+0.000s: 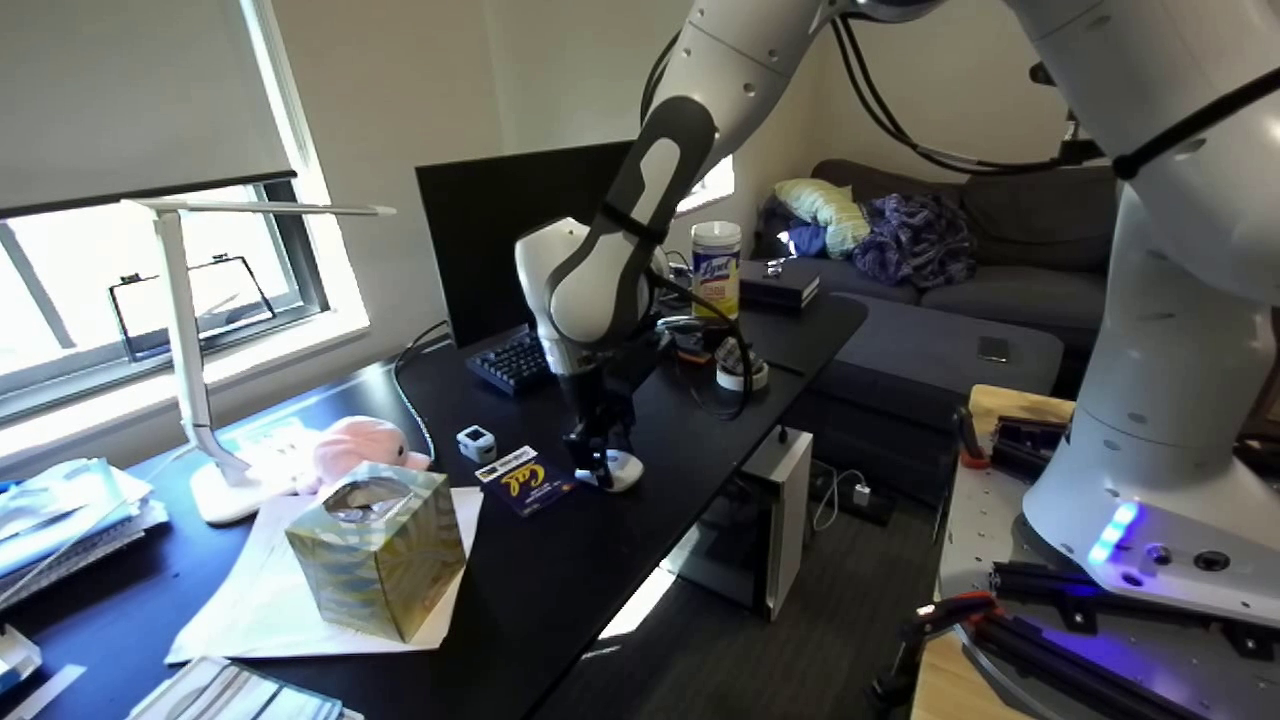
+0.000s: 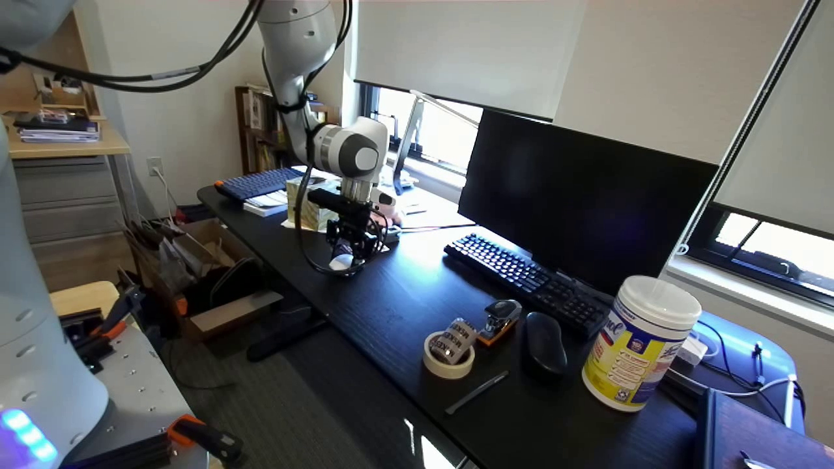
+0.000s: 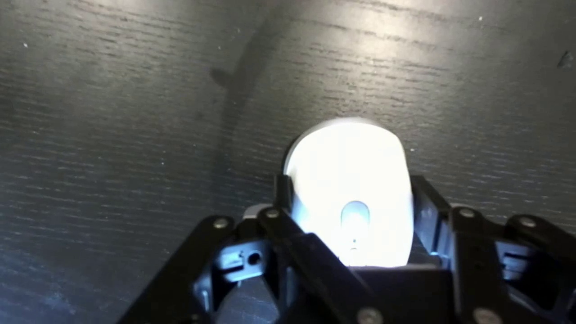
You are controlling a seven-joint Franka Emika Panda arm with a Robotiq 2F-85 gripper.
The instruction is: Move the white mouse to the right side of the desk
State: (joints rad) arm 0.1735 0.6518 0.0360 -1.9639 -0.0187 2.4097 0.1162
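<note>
The white mouse (image 1: 626, 473) rests on or just above the black desk (image 1: 560, 560), beside the blue "Cal" card. It also shows in an exterior view (image 2: 341, 262), partly hidden by the gripper. In the wrist view the mouse (image 3: 355, 157) is bright and overexposed, with its scroll-wheel slot toward the palm. My gripper (image 3: 348, 191) points down with one finger on each side of the mouse, both against its sides. It looks shut on the mouse. The mouse's end nearest the palm is hidden behind the gripper.
A Cal card (image 1: 525, 480), a small white device (image 1: 477, 443) and a tissue box (image 1: 385, 550) stand near. Further off are the keyboard (image 2: 521, 273), monitor (image 2: 580, 202), tape roll (image 2: 449, 355), stapler (image 2: 500, 319), black mouse (image 2: 545, 344), pen (image 2: 477, 393) and wipes canister (image 2: 642, 345).
</note>
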